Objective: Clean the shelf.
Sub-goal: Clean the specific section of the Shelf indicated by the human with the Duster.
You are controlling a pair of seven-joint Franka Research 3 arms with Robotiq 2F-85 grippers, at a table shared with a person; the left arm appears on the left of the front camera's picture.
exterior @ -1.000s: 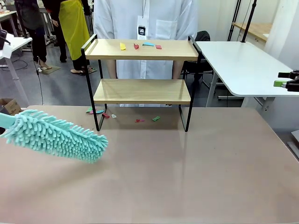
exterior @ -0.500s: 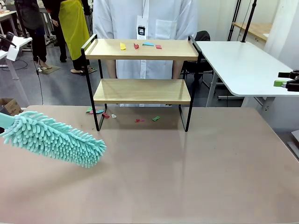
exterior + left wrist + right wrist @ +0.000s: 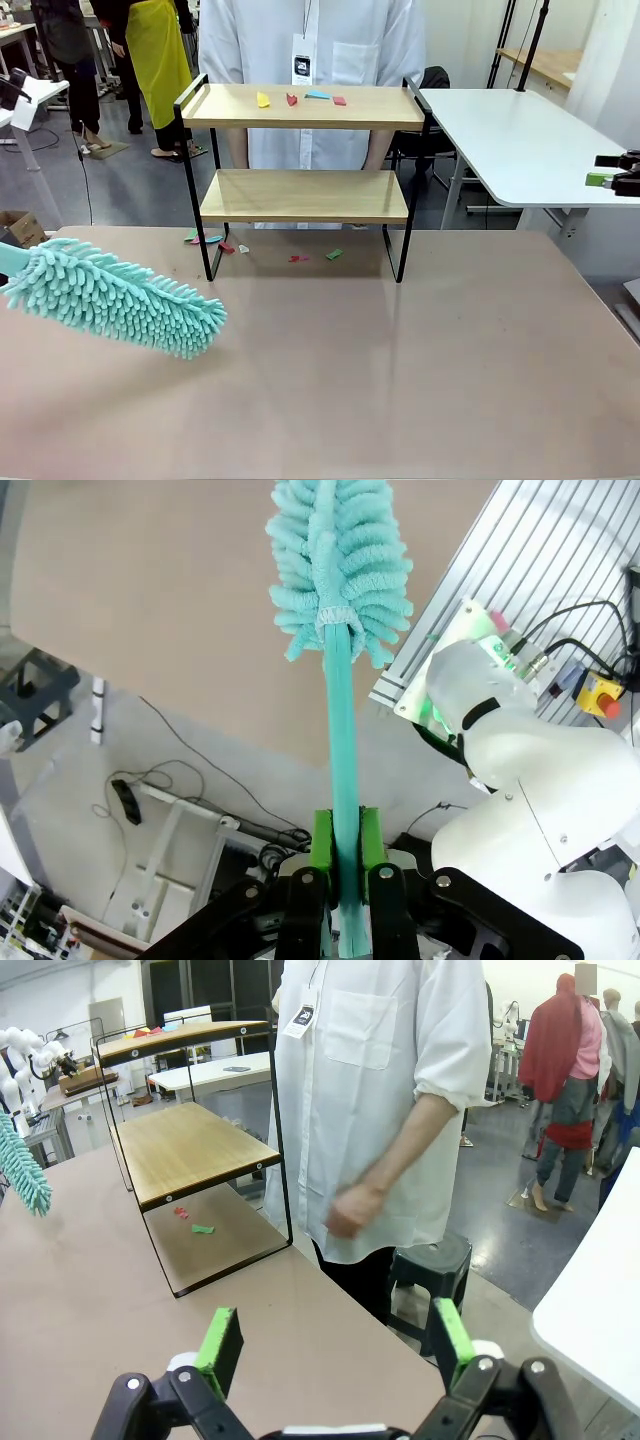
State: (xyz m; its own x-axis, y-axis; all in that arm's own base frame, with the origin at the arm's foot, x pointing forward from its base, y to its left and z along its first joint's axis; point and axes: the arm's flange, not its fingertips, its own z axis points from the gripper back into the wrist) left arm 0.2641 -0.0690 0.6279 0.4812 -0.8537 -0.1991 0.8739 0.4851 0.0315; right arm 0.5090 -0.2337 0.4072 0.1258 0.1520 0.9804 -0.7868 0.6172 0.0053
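The shelf [image 3: 300,195] stands at the far middle of the beige table, with two wooden boards in a black frame. Several coloured paper scraps [image 3: 300,98] lie on its top board, and more scraps [image 3: 215,240] lie on the table beneath it. A teal fluffy duster [image 3: 120,300] hovers low over the table's left side, well short of the shelf. My left gripper [image 3: 345,855] is shut on the duster's handle [image 3: 345,760]. My right gripper [image 3: 335,1345] is open and holds nothing; it sits at the far right [image 3: 605,170], with the shelf [image 3: 190,1140] off to its left.
A person in a white shirt [image 3: 300,40] stands right behind the shelf, one hand [image 3: 350,1210] hanging near its end. A white table [image 3: 520,140] adjoins at the back right. The beige tabletop [image 3: 400,380] stretches bare in front of the shelf.
The duster head has sunk a little and drifted slightly left, then held still. The right gripper has not moved; the person's arm has moved a little.
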